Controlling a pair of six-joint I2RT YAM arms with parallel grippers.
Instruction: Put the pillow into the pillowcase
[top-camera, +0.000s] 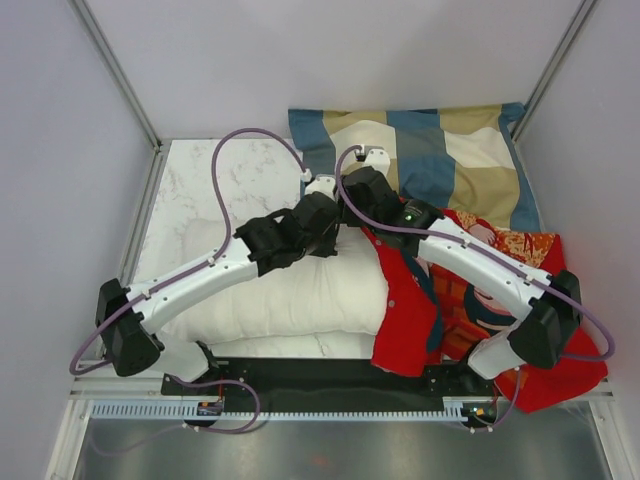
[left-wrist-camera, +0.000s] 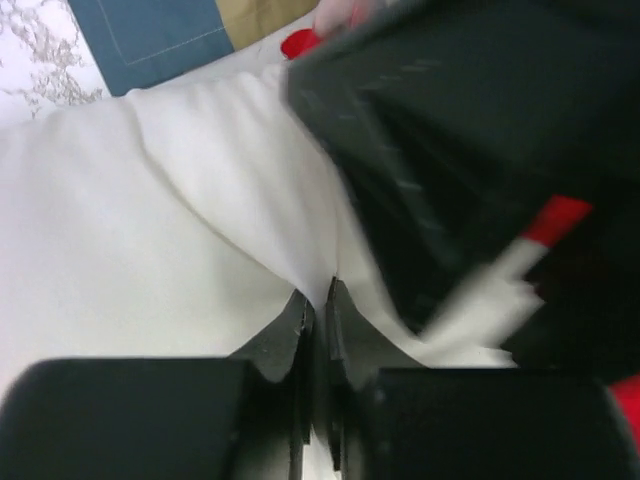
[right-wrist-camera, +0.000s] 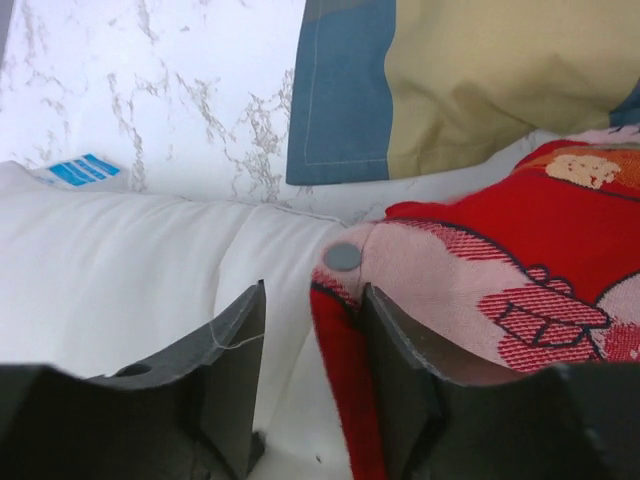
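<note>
Where pillowcase (right-wrist-camera: 480, 270) edge meets pillow (right-wrist-camera: 120, 270), marble (right-wrist-camera: 180, 90) beyond.

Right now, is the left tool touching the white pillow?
Touching. The left wrist view shows the left tool shut on a pinched fold of the pillow, with the fabric creasing into its tips.

**Off-task items: checked cloth, marble top, grey enclosure**

On my overhead feed I see a checked cloth (top-camera: 430, 150) in blue, tan and cream at the far right of the table (top-camera: 240, 175), up by the back wall (top-camera: 330, 50). The tabletop is white marble with grey veining. Metal frame posts (top-camera: 115, 70) slant at the corners. A black plate (top-camera: 320, 375) runs along the near edge.
</note>
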